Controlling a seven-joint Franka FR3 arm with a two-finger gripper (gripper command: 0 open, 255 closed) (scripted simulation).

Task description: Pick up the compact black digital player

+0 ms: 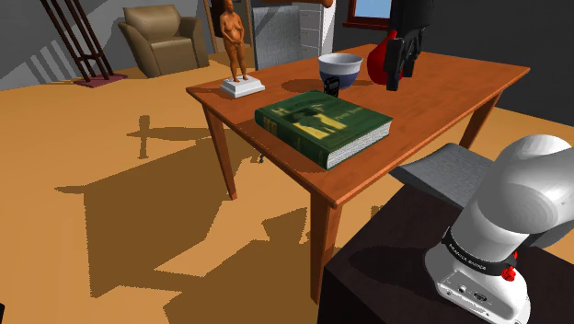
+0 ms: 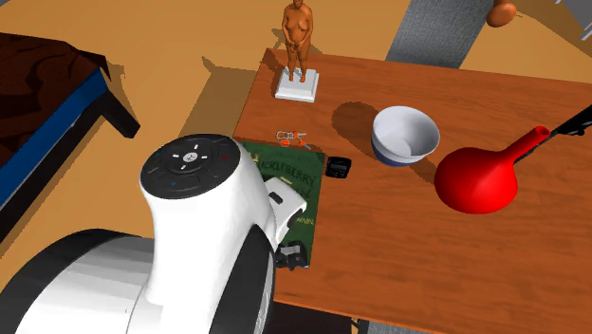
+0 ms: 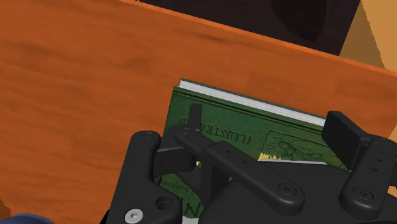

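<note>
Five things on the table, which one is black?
The small player, lying between the green book and the white bowl. The others are green, white, red and brown.

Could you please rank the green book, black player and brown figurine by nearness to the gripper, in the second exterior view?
1. Green hardcover book, under the gripper.
2. Compact black digital player, beside the book.
3. Brown figurine on white base, far table edge.

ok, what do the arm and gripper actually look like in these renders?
White rounded arm links; dark grey round joint cap with small button-like marks. Black lettered band with red accents near it. Gripper all black, blocky, visible screw heads.
</note>
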